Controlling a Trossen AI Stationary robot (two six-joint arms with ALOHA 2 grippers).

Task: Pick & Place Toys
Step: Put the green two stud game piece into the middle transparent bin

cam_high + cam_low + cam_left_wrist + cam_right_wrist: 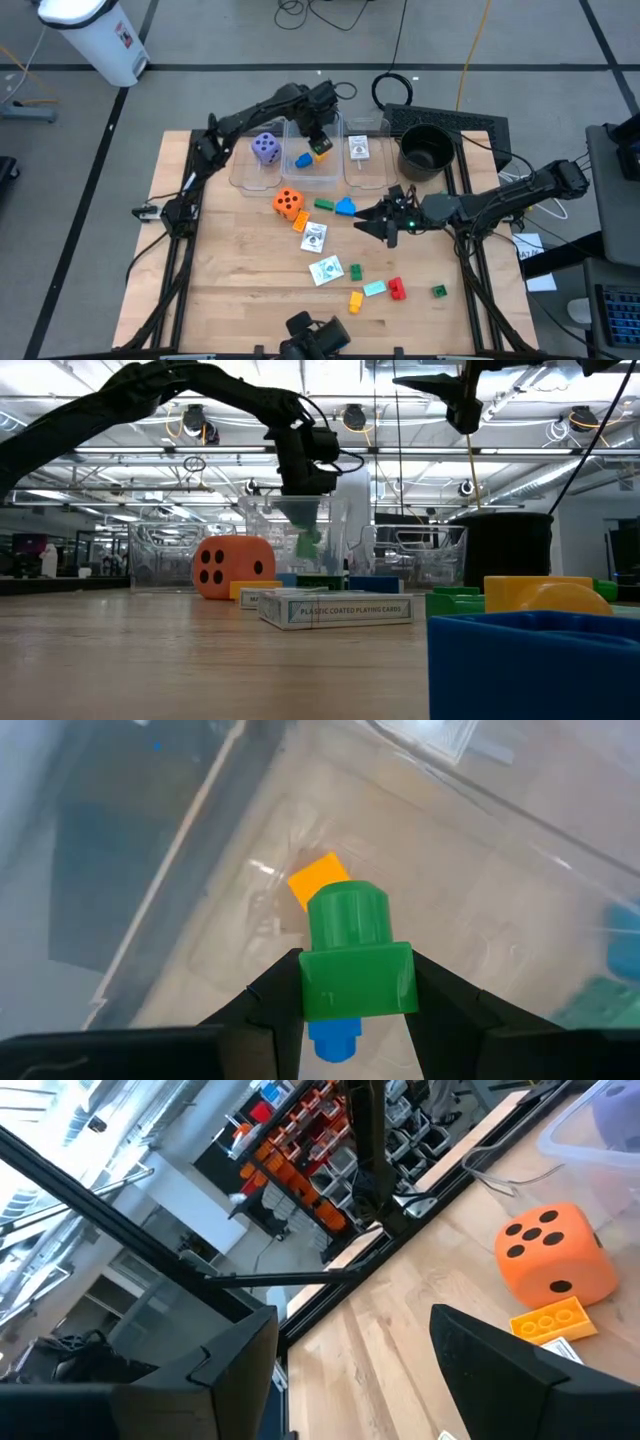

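The left hand (350, 1020) pinches a small green plastic building block (352, 960) by its flat sides over the clear tub (310, 175); it looks light, rigid and slippery, while the right hand (378, 225) waits open above the table (240, 270).

From my seat, the near left part of the table (215, 270) is bare wood, an easy lane for a gripper. The middle is cluttered: the orange die (288, 203), white cards (326, 270) and loose blocks (397, 289) lie scattered there. Along the far edge the clear tubs (312, 172) and the black pot (427, 150) form a wall. The left arm (250, 120) reaches over the middle tub, and the right arm (480, 203) stretches across the table's right side.
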